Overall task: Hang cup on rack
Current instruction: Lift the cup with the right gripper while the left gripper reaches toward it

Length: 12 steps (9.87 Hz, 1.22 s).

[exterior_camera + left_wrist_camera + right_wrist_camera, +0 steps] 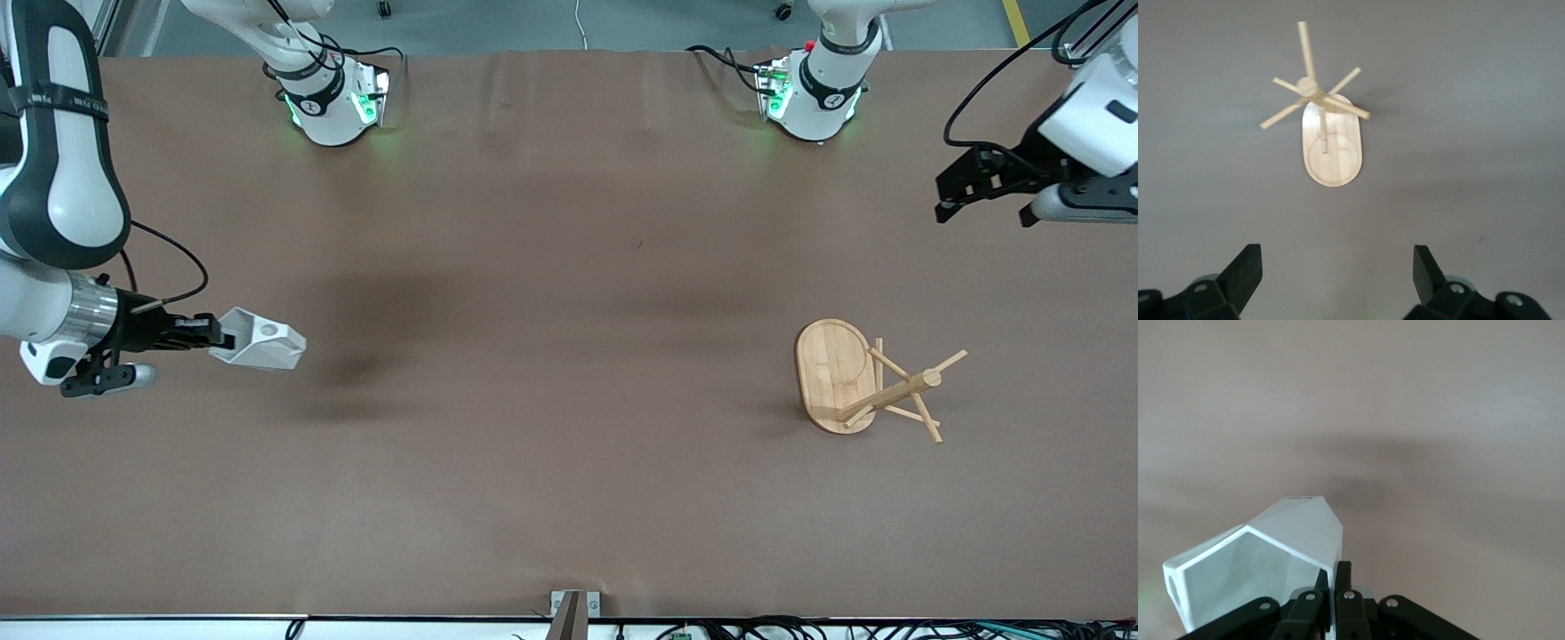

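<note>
White faceted cup point(260, 340) held aloft; bamboo rack point(840, 375) standing on table

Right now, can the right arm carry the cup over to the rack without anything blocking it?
Probably yes. The right gripper is shut on the cup, held above the table, and no object lies between it and the rack. The open left gripper is in motion, off to the side.

The brown table point(569, 356) carries only the rack point(836, 378), toward the left arm's end.
</note>
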Tool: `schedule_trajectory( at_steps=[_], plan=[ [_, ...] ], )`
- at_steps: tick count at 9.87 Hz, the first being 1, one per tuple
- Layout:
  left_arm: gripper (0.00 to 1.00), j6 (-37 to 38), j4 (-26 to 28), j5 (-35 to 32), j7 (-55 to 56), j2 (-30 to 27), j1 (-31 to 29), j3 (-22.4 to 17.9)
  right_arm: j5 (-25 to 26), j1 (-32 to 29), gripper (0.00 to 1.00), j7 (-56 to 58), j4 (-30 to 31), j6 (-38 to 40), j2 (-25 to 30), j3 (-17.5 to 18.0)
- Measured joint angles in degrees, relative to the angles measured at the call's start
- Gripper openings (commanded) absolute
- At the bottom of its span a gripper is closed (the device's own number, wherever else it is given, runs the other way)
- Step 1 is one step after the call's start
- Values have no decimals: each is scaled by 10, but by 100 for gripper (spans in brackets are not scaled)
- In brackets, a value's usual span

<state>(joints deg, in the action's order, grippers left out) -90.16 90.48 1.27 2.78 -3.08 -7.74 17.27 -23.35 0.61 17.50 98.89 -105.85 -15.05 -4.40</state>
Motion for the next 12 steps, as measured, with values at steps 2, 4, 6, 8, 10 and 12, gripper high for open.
schedule_trajectory(
  at_steps=[2, 4, 6, 8, 10, 12],
  plan=[
    [100, -1, -5, 4, -1, 2, 6, 59, -65, 44, 0, -15, -5, 0, 6, 1],
    [100, -26, -5, 6, -6, 16, 14, 144, -147, 79, 0, -16, -8, 0, 6, 1],
    [100, -57, -6, 7, -6, 38, 19, 226, -227, 110, 0, -17, -8, 0, 6, 2],
    [100, -82, -10, 35, -37, 49, 19, 263, -316, 139, 0, -18, -8, 8, 6, 2],
    [100, -123, -12, 51, -101, 62, 17, 290, -380, 173, 0, -23, -8, 14, 6, 2],
    [100, -155, -12, 51, -146, 79, 17, 318, -426, 191, 0, -21, -8, 67, 4, 2]
  ],
)
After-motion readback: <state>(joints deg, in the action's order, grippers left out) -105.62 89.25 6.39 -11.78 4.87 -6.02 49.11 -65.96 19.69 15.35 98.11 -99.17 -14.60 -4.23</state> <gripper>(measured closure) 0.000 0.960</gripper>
